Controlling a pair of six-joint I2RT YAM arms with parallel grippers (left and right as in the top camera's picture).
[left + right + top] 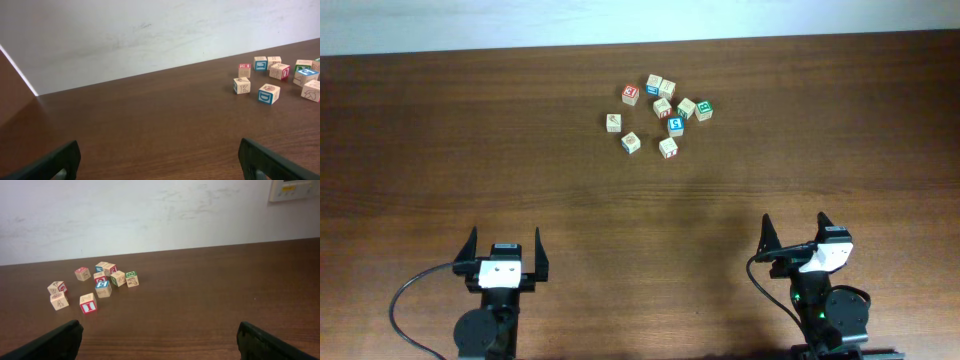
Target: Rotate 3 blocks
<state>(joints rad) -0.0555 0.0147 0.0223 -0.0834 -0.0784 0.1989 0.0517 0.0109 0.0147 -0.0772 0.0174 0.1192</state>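
Table: a dark brown wood-grain tabletop [470, 150] spreads out ahead of me to the far edge.
Wall: a plain white wall [125, 35], faintly scuffed, rises behind that edge.
Wall panel: a pale plastic panel [295, 190] is fixed high on the wall to my right, cut off by the frame.
Green cube: a small pale wooden cube with a green letter [704, 110] rests far out on the table.
Red cube: a small pale wooden cube with a red top face [629, 94] sits well left of the green one.
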